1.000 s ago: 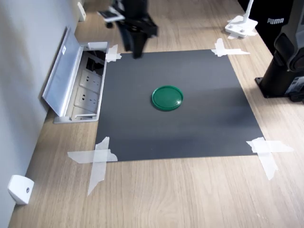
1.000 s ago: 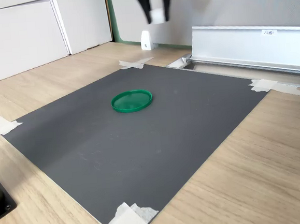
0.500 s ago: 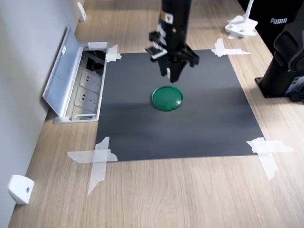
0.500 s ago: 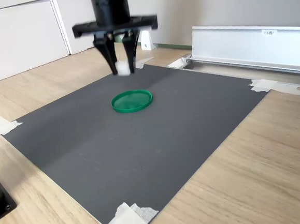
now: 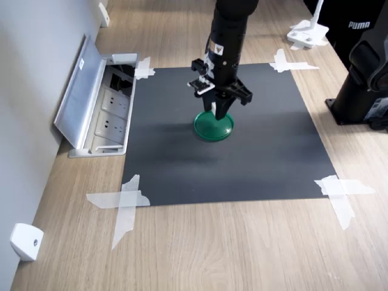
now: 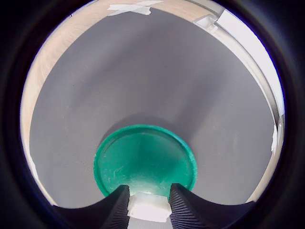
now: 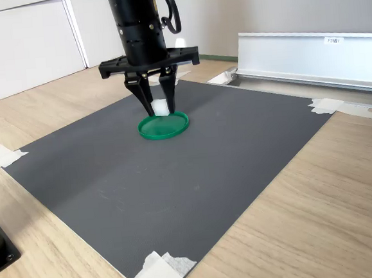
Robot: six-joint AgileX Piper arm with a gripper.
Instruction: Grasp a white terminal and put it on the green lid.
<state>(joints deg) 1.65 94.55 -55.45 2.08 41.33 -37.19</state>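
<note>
White terminal [image 7: 161, 107]: tiny plastic block, pinched betw. the gripper [image 7: 158, 109] fingertips, held just over the green lid [image 7: 163, 125], approx. 12 o'clock edge in the second exterior view. Judged v. light, stiff, smooth; apt to slip, so best gripped on flat opposite sides. Lid: flat, glossy, set mid black mat [image 7: 176, 172], wooden table [image 7: 320, 206] around.

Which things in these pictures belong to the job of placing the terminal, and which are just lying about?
Belong to the job:
white terminal, held between the fingers
gripper
green lid, beneath the gripper

Just lying about:
dark mat
white tape at its corners
open socket box
white block
</note>
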